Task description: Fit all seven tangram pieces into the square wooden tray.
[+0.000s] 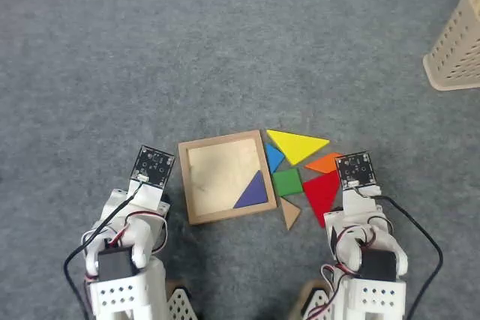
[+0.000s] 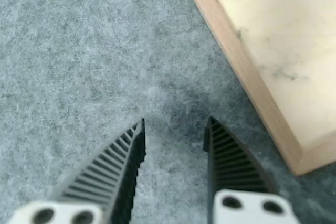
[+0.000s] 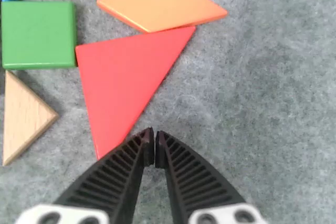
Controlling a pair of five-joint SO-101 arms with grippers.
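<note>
High view: purple triangle (image 1: 253,192) in tray (image 1: 222,139) | left end effector (image 2: 176,124) parted | right end effector (image 3: 152,132) closed

White printed arms (image 1: 120,294) carry black cables (image 1: 439,258) and ribbed black fingers (image 3: 121,177).

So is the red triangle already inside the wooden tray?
No, the red triangle lies on the grey mat beside the wooden tray.
</note>
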